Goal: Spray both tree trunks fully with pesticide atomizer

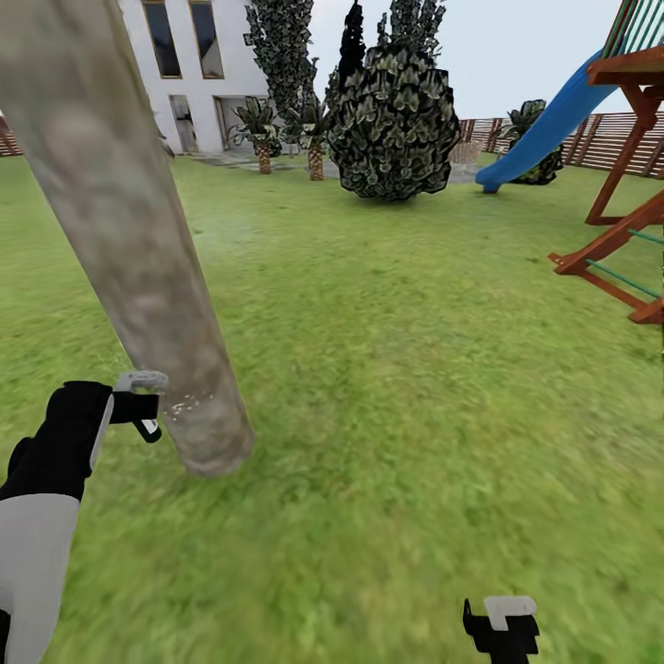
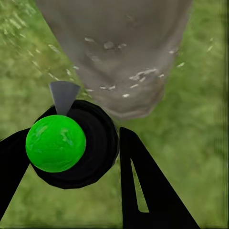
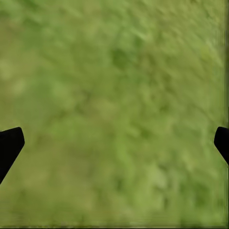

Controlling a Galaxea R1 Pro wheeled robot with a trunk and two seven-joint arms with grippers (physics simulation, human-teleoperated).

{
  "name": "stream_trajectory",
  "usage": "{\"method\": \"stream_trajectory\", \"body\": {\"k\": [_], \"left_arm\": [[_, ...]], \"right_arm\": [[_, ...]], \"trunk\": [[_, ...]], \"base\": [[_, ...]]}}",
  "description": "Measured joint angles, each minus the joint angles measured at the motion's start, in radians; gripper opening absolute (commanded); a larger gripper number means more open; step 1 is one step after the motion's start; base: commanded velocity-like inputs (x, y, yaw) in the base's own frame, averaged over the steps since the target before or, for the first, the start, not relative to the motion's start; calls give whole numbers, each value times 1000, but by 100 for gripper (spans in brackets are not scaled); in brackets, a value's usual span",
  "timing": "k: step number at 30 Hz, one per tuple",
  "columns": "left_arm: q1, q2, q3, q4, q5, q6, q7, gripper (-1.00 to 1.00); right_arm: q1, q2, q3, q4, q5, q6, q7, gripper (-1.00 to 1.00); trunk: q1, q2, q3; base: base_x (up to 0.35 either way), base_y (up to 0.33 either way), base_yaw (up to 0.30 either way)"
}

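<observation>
I had the left end effector (image 2: 76, 148) clamped on the pesticide atomizer (image 2: 64, 143) just beside the foot of the tree trunk (image 1: 138, 277) — nozzle aimed at the flecked bark — while the right end effector (image 3: 114, 143) hung apart over grass.

Blurry green grass lawn (image 1: 397, 369) carries everything here. A thick grey-beige tree trunk (image 1: 138, 249) rises from it at the near left, leaning. Farther back stand a dark leafy bush (image 1: 392, 129), two short palms (image 1: 263, 129), and a wooden play frame (image 1: 627, 184) with a blue slide (image 1: 544, 129).
</observation>
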Motion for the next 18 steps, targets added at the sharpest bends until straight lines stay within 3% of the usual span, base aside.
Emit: {"method": "stream_trajectory", "body": {"k": [8, 18], "left_arm": [[0, 3, 1, -2, -3, 5, 0, -100], [1, -3, -1, 0, -6, 8, 1, -100]], "right_arm": [[0, 3, 0, -1, -1, 0, 0, 100], [0, 5, 0, -1, -1, 0, 0, 100]], "trunk": [[0, 0, 0], [-1, 0, 0]], "base": [[-49, -260, 24], [132, -261, 264]]}}
